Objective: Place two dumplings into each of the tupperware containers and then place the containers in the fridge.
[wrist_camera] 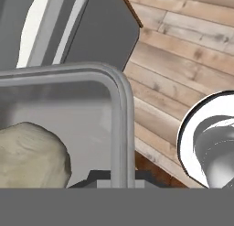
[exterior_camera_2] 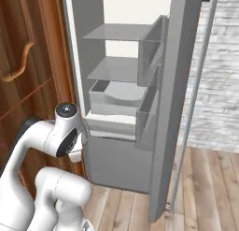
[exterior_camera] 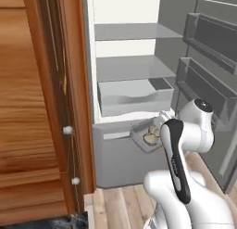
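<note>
So the arm is on the fridge step now: the claw (wrist_camera: 111, 179) is clamped on the rim of a tupperware container (exterior_camera: 144, 136), held in the air just in front of the open fridge (exterior_camera: 134, 66), low down near the grey bottom drawer (exterior_camera: 115, 154). Dumplings (exterior_camera: 152, 134) sit inside it. Next move probably calls for lifting it up and sliding it level onto a shelf (exterior_camera: 132, 68) without tipping. The lower shelf is empty.

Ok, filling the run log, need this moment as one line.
gripper: shut on container rim | dumplings inside | fridge: open | container not yet shelved
</note>
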Tool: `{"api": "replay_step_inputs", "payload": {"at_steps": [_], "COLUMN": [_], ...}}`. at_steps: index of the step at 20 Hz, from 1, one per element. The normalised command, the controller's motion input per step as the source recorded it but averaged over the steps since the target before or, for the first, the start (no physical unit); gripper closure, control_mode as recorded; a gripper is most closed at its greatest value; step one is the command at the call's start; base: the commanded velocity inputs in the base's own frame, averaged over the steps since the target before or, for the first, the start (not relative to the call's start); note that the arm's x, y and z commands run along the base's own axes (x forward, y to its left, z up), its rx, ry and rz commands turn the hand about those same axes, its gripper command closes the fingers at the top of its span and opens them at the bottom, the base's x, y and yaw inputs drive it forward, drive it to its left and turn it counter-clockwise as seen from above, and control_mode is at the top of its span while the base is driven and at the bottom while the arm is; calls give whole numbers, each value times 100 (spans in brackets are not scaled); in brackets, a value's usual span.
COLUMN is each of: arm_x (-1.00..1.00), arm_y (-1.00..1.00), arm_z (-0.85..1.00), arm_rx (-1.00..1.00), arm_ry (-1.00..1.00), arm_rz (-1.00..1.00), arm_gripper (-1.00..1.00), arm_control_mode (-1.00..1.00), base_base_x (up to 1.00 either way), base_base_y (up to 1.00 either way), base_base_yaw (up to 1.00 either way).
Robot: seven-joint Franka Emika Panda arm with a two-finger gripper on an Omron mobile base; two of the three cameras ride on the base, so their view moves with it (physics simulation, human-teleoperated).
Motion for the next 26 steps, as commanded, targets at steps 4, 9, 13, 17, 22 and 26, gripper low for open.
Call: {"api": "replay_step_inputs", "payload": {"at_steps": [4, 9, 13, 17, 22, 26], "arm_x": [0, 0, 0, 0, 0, 0], "arm_y": [0, 0, 0, 0, 0, -12], "arm_z": [0, 0, 0, 0, 0, -4], "arm_rx": [0, 0, 0, 0, 0, -2], "arm_ry": [0, 0, 0, 0, 0, 0], "arm_rz": [0, 0, 0, 0, 0, 2], "arm_gripper": [100, 100, 100, 100, 100, 100], "arm_control_mode": [100, 100, 100, 100, 100, -100], "base_base_x": [100, 88, 46, 52, 72, 6], "base_base_y": [0, -2, -23, -25, -19, -7], "base_base_yaw": [0, 0, 3, 7, 10, 6]}}
